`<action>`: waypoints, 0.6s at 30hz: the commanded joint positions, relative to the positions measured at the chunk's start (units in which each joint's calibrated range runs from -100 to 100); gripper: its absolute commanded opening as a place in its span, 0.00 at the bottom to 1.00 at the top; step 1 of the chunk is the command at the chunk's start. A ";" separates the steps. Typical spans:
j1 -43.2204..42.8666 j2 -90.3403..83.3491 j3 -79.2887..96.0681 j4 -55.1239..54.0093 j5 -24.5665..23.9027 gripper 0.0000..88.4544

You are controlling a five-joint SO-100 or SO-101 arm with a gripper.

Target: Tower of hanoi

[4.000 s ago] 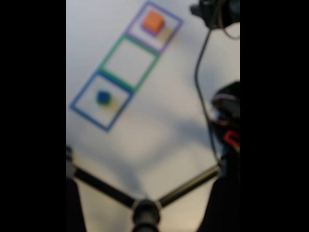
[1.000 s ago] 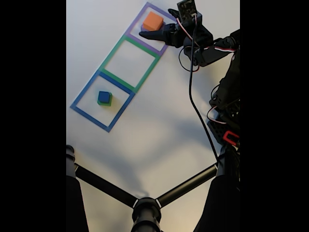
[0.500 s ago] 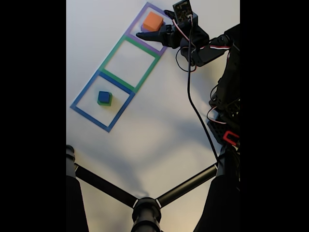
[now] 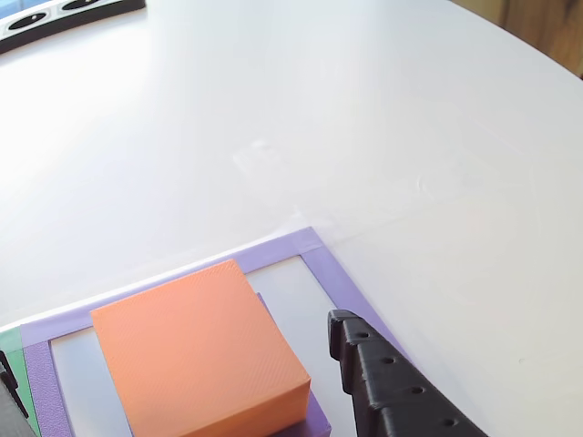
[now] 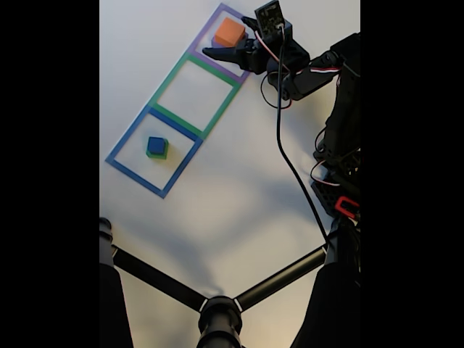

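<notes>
Moved a little further toward upper left of the fixed view since half a second ago: gripper (image 5: pixel 226 38) now spread wide around the orange block (image 5: pixel 230 32), one finger (image 5: pixel 217 53) below it, other finger near its right edge. Orange block rests on the purple block (image 4: pixel 314 421), inside the purple tape square (image 5: pixel 210 59) at top of frame. Blue cube (image 5: pixel 156 145) sits on green block (image 5: pixel 159 154) in the blue tape square (image 5: pixel 123 168), lower left. Probably about to close on orange; no grasp yet.
</notes>
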 commanded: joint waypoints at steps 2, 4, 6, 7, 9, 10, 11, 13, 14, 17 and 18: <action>-0.94 -1.15 -1.40 -1.81 0.00 0.45; -1.01 -1.07 -1.40 -1.89 0.00 0.43; -1.24 -1.07 -1.31 -2.06 0.00 0.40; -1.32 -1.07 -1.31 -2.06 0.00 0.40; -1.39 -0.99 -1.31 -2.22 0.00 0.39; -1.47 -0.99 -1.31 -2.30 0.00 0.38; -1.47 -0.91 -1.31 -2.38 0.00 0.37; -1.55 -0.82 -1.31 -2.54 0.00 0.36; -1.55 -0.74 -1.31 -2.54 0.00 0.36; -1.62 -0.58 -1.31 -2.79 0.00 0.35; -1.70 -0.58 -1.31 -2.87 0.00 0.35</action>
